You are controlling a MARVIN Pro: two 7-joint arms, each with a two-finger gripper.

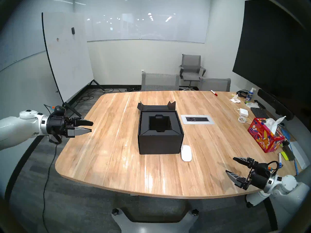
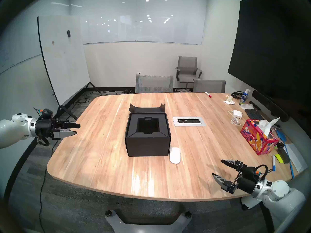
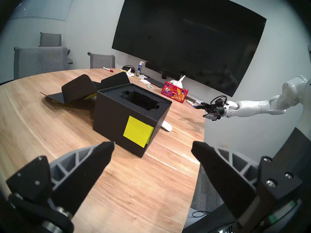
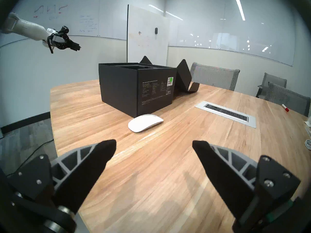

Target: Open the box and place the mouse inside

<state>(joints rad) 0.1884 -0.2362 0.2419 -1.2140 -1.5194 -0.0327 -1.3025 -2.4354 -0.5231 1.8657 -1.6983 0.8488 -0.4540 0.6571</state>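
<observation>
The black box (image 1: 159,141) (image 2: 148,145) (image 3: 116,123) (image 4: 121,93) stands mid-table with its flap lid (image 1: 155,107) folded back behind it. Its black recessed insert (image 1: 159,123) holds nothing. A yellow-green sticky note (image 3: 138,133) is on the box's left side and a white label (image 4: 170,81) on its right side. The white mouse (image 1: 186,153) (image 2: 175,155) (image 4: 145,122) lies on the table beside the box's near right corner. My left gripper (image 1: 91,126) (image 3: 152,146) hangs open off the table's left edge. My right gripper (image 1: 229,165) (image 4: 154,144) is open above the near right table corner, pointing at the mouse.
A red floral tissue box (image 1: 265,136) stands at the right edge among markers and papers. A white power adapter (image 1: 244,112), keyboard (image 1: 259,112) and spray bottle (image 1: 249,95) lie far right. A metal socket plate (image 1: 197,119) is set into the table right of the box. Chairs stand behind.
</observation>
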